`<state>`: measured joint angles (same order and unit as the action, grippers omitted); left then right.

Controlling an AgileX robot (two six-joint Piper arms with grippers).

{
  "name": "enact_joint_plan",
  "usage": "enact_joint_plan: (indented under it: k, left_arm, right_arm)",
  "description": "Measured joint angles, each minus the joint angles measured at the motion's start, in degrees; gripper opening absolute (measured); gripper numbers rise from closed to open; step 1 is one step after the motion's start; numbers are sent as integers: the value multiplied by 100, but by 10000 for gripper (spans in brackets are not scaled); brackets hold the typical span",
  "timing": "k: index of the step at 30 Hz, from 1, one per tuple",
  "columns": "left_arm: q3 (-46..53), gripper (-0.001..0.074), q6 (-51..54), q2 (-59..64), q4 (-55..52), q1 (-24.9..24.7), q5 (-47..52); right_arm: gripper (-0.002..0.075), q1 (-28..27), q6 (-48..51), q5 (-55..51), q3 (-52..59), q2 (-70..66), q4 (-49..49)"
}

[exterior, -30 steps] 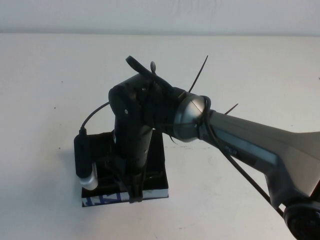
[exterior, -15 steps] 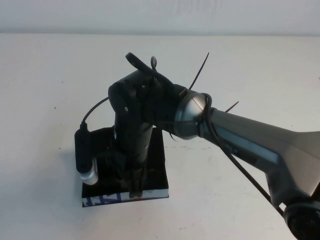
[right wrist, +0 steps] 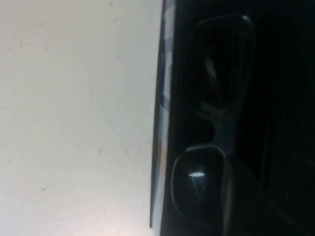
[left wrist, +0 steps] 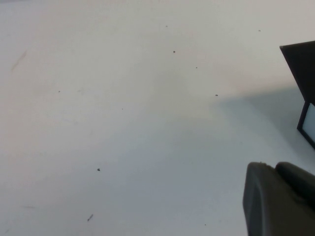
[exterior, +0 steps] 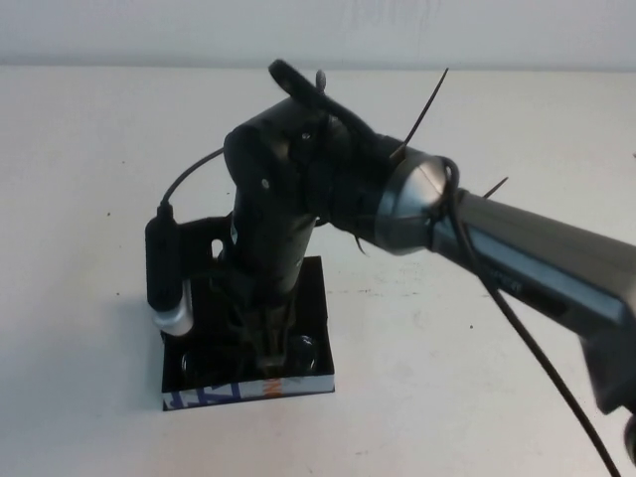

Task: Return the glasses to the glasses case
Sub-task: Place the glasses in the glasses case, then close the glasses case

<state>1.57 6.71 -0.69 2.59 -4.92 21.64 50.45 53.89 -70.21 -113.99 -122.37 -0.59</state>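
The black glasses case (exterior: 214,395) lies open on the white table, its white printed front edge towards me. The black glasses (exterior: 304,350) lie inside it. In the right wrist view both lenses of the glasses (right wrist: 220,64) show, right behind the case's white edge (right wrist: 165,98). My right gripper (exterior: 268,360) points straight down into the case just above the glasses and looks open and empty. My left gripper (left wrist: 275,169) is shut and empty, low over bare table. A corner of the case's lid (left wrist: 301,64) shows in the left wrist view.
My right arm (exterior: 517,258) reaches in from the right and covers much of the case. Its wrist camera (exterior: 171,298) hangs beside the case's left side. White table (exterior: 89,199) lies all round the case.
My right gripper has risen from the case's front edge and shifted slightly back. The glasses stay lying in the case.
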Motion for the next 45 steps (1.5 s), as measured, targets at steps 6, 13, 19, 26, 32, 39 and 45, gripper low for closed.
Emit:
enact_joint_plan:
  k: [6, 13, 19, 26, 32, 39, 45]
  left_arm:
    - [0, 0, 0, 0, 0, 0, 0]
    - [0, 0, 0, 0, 0, 0, 0]
    - [0, 0, 0, 0, 0, 0, 0]
    - [0, 0, 0, 0, -12, 0, -35]
    - [0, 0, -762, 0, 900, 0, -862]
    - [-72, 0, -1282, 40, 2410, 0, -1222]
    - [-961, 0, -1161, 1526, 2621, -142, -30]
  right_arm:
    - [87, -27, -1376, -12, 481, 955, 471]
    - [-6, -140, -2646, 32, 716, 1336, 1067]
    - [-11, -358, -2951, 617, 716, 1356, 692]
    - [-11, -750, -2972, 683, 757, 1356, -174]
    - [-11, -1031, -3066, 704, 756, 1356, -666]
    - [-11, -1093, -3523, 762, 756, 1183, -816]
    - [-11, -1103, -3882, 827, 756, 1032, -821]
